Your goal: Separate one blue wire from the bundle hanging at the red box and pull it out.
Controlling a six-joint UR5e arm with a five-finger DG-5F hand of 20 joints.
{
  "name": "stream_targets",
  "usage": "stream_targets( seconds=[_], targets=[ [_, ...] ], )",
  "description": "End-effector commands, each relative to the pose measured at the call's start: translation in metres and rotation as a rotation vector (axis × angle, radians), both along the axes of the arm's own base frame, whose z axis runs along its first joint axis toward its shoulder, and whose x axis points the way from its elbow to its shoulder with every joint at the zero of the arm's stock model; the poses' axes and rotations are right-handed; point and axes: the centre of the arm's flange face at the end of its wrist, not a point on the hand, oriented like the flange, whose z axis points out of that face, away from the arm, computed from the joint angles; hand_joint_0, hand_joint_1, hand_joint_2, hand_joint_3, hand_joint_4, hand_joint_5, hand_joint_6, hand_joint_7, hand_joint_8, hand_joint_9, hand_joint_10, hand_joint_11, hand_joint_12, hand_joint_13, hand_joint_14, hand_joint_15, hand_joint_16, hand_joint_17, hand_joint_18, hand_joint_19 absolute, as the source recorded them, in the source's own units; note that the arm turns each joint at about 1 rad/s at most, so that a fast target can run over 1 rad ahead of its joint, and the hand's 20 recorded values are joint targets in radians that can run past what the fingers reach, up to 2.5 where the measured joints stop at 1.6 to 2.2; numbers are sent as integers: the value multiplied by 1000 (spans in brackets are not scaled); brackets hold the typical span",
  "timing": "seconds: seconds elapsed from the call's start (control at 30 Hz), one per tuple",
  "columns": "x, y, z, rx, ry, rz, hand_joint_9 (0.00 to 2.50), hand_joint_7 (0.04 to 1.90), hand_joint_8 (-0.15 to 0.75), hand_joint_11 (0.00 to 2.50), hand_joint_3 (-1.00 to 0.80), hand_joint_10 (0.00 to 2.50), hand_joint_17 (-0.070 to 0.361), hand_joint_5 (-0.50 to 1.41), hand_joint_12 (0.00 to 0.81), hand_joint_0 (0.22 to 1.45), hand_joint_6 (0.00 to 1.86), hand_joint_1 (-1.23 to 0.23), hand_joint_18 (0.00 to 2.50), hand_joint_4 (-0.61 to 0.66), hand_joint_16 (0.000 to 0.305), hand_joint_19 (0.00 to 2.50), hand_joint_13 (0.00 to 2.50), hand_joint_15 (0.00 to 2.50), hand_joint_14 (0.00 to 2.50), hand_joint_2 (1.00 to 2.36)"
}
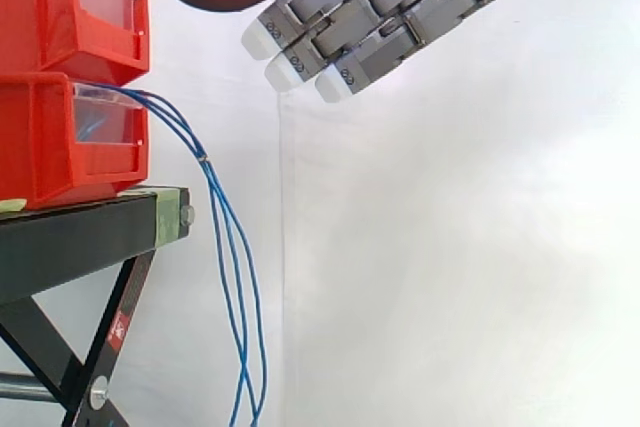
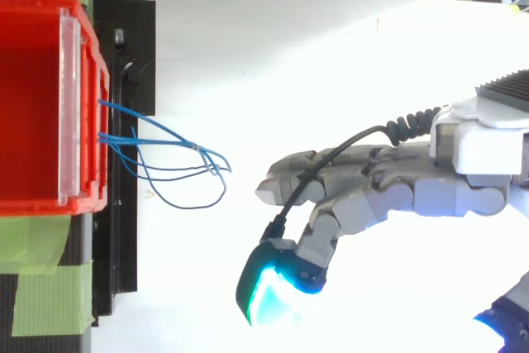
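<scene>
Loosely, the thin blue wires (image 1: pixel 225 237) spill from the lower red plastic box (image 1: pixel 60 137) and hang free beside the black metal stand (image 1: pixel 80 232), likely so 1 strand can be picked off. The grey hand (image 1: pixel 380 7) hovers well apart, fingers (image 1: pixel 345 39) straight, close together, holding nothing. The stand's small red sticker (image 1: pixel 119 328) is unreadable.

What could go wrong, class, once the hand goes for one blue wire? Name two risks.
The blue wires hang close together and cross, so the thick pads of the open hand might catch several. They run out of the red box, so a hard pull might drag it on the black stand.
</scene>
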Motion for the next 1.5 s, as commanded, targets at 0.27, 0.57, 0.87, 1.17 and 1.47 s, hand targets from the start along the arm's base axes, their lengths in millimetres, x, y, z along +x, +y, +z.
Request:
stream_targets(
  seconds=[0.27,0.57,0.87,1.17,1.47],
  targets=[
    [0,0,-1,-1,-1,3,0,680,279,0,-500,0,169,-278,411,418,501,-383,0,185,75,64,0,134,3,1000],
    [-3,-1,-36,16,-29,-2,0,686,277,0,-500,0,169,-278,410,419,501,-382,0,186,75,76,0,135,3,1000],
    [-10,-5,-64,21,-27,-13,0,658,251,0,-500,0,175,-288,417,407,501,-382,0,165,78,35,0,133,3,1000],
    [-15,-12,-86,10,-58,-89,0,644,209,0,-500,0,184,-300,421,378,501,-317,0,55,82,61,0,163,4,1000],
    [-17,-28,-99,11,-113,-247,0,641,195,0,-500,0,186,-300,414,370,501,-294,0,7,83,79,0,164,4,1000]
  ],
)
